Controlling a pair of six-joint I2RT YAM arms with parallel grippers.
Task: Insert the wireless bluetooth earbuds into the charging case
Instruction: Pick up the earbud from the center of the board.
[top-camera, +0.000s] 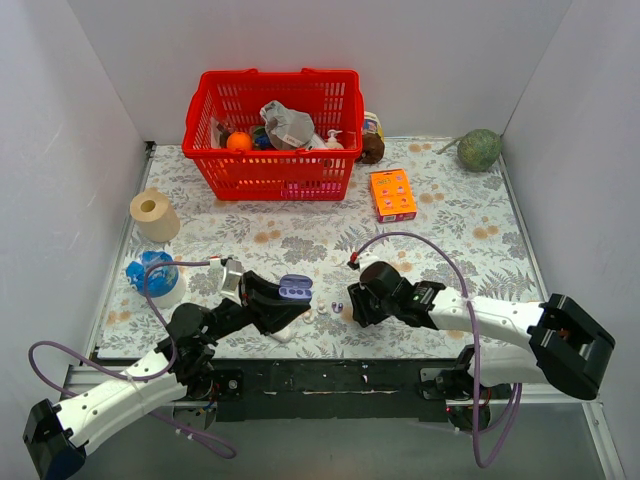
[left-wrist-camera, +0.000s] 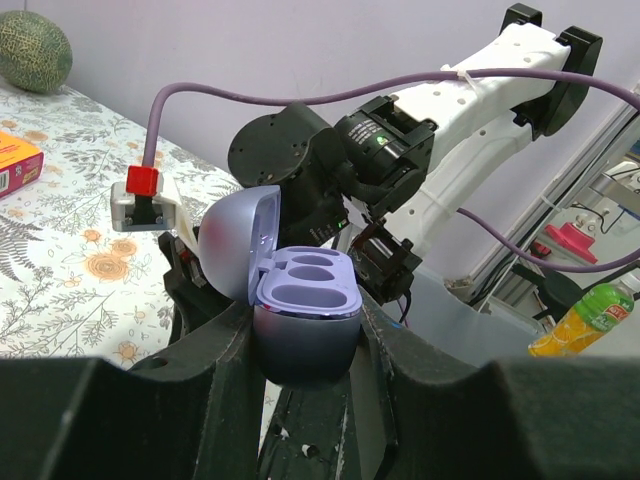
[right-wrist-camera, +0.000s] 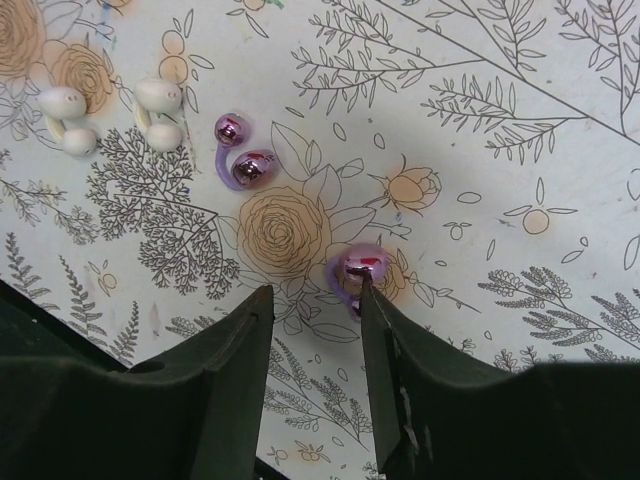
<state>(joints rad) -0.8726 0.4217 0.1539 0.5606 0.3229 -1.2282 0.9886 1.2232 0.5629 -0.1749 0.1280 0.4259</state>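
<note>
My left gripper (left-wrist-camera: 305, 345) is shut on the charging case (left-wrist-camera: 305, 320), a lavender oval held upright with its lid (left-wrist-camera: 235, 240) swung open and both purple sockets empty. In the top view the charging case (top-camera: 294, 289) hangs high above the table, left of my right gripper (top-camera: 352, 303). In the right wrist view, my right gripper (right-wrist-camera: 315, 290) points down at the table with its jaws open and nothing between them. One glossy purple earbud (right-wrist-camera: 362, 265) lies on the cloth, touching the tip of the right finger (right-wrist-camera: 385, 330). The other earbud (right-wrist-camera: 242, 165) lies further up and left.
Two white bud-shaped pieces (right-wrist-camera: 62, 105) (right-wrist-camera: 158, 97) lie left of the purple ones. Further back stand a red basket (top-camera: 272, 135) of items, an orange box (top-camera: 392, 194), a tape roll (top-camera: 153, 213), a blue object (top-camera: 152, 272) and a green melon (top-camera: 480, 150).
</note>
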